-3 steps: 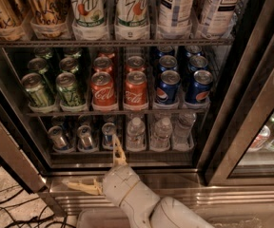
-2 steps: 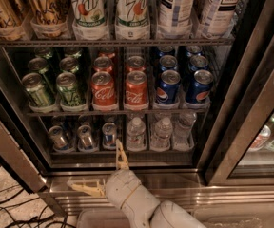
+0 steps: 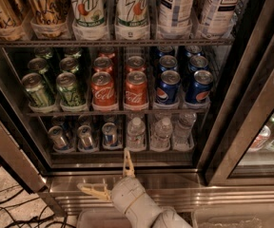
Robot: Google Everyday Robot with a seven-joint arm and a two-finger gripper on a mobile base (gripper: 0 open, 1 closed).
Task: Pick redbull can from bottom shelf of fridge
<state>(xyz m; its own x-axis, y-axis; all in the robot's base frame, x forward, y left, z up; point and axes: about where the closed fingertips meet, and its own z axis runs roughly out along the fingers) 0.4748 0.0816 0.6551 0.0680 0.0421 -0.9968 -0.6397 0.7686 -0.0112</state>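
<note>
Three slim blue-and-silver redbull cans stand in the left lanes of the bottom shelf of the fridge. More cans stand behind them in the dark. My gripper is below and in front of the shelf, just outside the fridge's steel sill. It is open wide and empty. One finger points up toward the shelf's front edge, right of the rightmost redbull can. The other finger points left.
Water bottles fill the bottom shelf's right lanes. On the rack above stand green cans, red Coca-Cola cans and blue Pepsi cans. Tall cans and bottles stand on top. The glass door hangs open left. Cables lie on the floor left.
My gripper has shifted a little to the right, staying open below the bottom shelf. The cans have not moved.
</note>
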